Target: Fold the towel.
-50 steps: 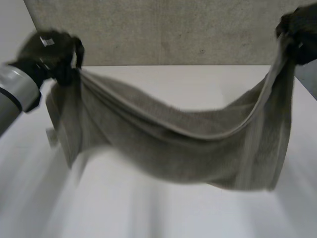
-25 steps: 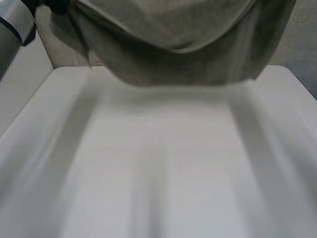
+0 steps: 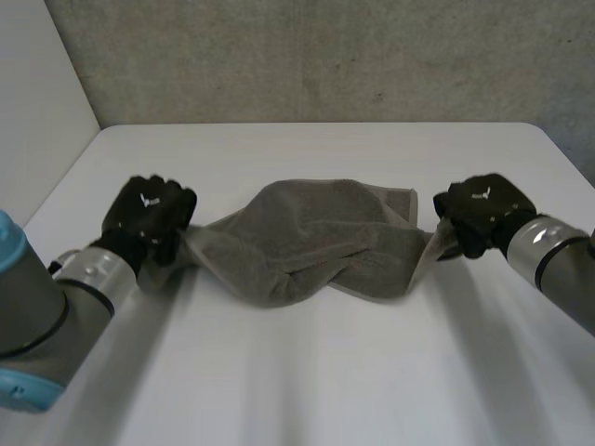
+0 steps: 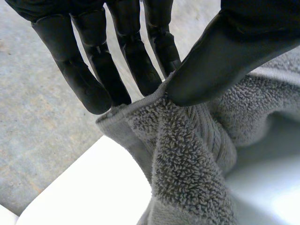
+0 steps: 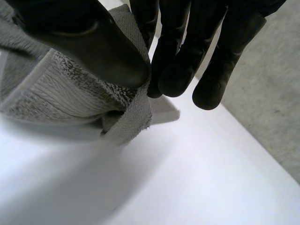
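The white bench (image 3: 307,372) fills the lower two thirds of the head view, with a grey wall (image 3: 325,56) across the top. The towel (image 3: 307,242) lies bunched on the bench at the centre of the frame, rumpled and partly doubled over itself, a hemmed edge showing at its upper right. Its two ends are drawn out sideways toward the hands.

The left arm (image 3: 37,307) comes in from the lower left and the right arm (image 3: 558,255) from the right edge. The left hand (image 3: 149,216) sits at centre left, low by the bench, gripping the towel's left end. In the left wrist view this hand (image 4: 234,51) pinches a bunched corner of the towel (image 4: 187,154) between the thumb and straight fingers (image 4: 89,79).

The right hand (image 3: 482,212) sits at centre right, holding the towel's right end. In the right wrist view this hand (image 5: 84,42) clamps the hemmed edge of the towel (image 5: 61,98) under the thumb against the fingers (image 5: 178,65), a short tail of hem hanging loose just past the fingertips.
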Robot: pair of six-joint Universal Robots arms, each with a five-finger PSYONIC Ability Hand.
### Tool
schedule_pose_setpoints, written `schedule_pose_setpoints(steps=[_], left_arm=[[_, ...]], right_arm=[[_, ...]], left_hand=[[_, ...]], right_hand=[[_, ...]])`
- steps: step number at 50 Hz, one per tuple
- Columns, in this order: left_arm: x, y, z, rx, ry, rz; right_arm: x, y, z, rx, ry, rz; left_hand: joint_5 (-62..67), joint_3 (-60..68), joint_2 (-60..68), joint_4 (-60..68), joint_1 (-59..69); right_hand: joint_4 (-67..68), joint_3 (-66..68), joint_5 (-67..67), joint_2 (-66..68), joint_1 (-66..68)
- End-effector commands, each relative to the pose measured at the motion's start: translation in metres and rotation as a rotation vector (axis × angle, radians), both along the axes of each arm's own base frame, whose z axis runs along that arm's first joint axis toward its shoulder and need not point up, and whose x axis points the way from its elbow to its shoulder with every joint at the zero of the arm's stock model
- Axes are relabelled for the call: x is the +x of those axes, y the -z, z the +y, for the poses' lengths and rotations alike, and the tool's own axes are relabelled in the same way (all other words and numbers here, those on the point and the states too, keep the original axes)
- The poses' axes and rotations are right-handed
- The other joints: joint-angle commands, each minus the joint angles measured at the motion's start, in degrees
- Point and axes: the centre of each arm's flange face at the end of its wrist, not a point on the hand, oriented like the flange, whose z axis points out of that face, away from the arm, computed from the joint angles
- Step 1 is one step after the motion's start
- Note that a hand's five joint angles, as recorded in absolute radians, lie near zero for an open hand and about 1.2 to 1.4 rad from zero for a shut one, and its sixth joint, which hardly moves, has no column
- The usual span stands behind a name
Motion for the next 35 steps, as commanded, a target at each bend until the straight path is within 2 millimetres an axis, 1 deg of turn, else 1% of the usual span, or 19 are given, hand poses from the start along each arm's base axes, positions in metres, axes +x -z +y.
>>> schedule_pose_setpoints(steps=[1, 4, 6, 7, 8, 9, 15, 20, 27, 35], left_arm=[[0.003, 0.010, 0.010, 0.004, 0.008, -0.077], [0.003, 0.010, 0.011, 0.004, 0.008, -0.077], [0.002, 0.010, 0.012, 0.006, 0.013, -0.079], [0.002, 0.010, 0.012, 0.006, 0.013, -0.079], [0.002, 0.010, 0.014, 0.011, 0.017, -0.082], [0.002, 0.011, 0.015, 0.019, 0.019, -0.085], [0.000, 0.013, 0.020, 0.038, 0.029, -0.090], [-0.006, 0.012, 0.024, 0.033, 0.055, -0.089], [-0.011, 0.013, 0.021, 0.027, 0.064, -0.089], [-0.012, 0.023, 0.016, 0.053, 0.066, -0.104]], right_arm=[[-0.003, 0.008, 0.001, 0.014, 0.009, 0.002], [-0.003, 0.008, 0.001, 0.013, 0.007, 0.001], [-0.002, 0.009, 0.001, 0.011, 0.006, 0.000], [-0.002, 0.009, 0.001, 0.011, 0.006, 0.000], [-0.002, 0.009, 0.002, 0.013, 0.006, 0.001], [-0.002, 0.010, 0.002, 0.015, 0.004, 0.003], [-0.002, 0.013, 0.001, 0.014, 0.005, 0.003], [-0.002, 0.015, 0.001, 0.023, 0.005, 0.004], [-0.002, 0.017, 0.002, 0.027, 0.004, 0.005], [-0.003, 0.021, 0.001, 0.036, 0.006, 0.009]], left_hand=[[-15.33, -8.73, -6.86, -7.15, -1.69], [-17.32, -10.73, -8.86, -9.14, -3.69], [-33.89, -27.29, -25.42, -25.71, -20.26], [-33.97, -27.38, -25.51, -25.80, -20.34], [-41.63, -35.04, -33.17, -33.46, -28.00], [-45.04, -38.45, -36.58, -36.86, -31.41], [-48.27, -41.68, -39.81, -40.09, -34.64], [-48.27, -41.68, -39.81, -40.09, -34.64], [-48.27, -41.68, -39.81, -40.09, -34.64], [-48.27, -41.68, -39.81, -40.09, -34.64]], right_hand=[[2.73, 2.47, 3.13, 4.49, 3.40], [2.73, 2.47, 3.13, 4.49, 3.40], [2.73, 2.47, 3.13, 4.49, 3.40], [2.73, 2.47, 3.13, 4.49, 3.40], [2.73, 2.47, 3.13, 4.49, 3.40], [2.73, 2.47, 3.13, 4.49, 3.40], [2.73, 2.47, 3.13, 4.49, 3.40], [2.73, 2.47, 3.13, 4.49, 3.40], [2.73, 2.47, 3.13, 4.49, 3.40], [2.73, 2.47, 3.13, 4.49, 3.40]])
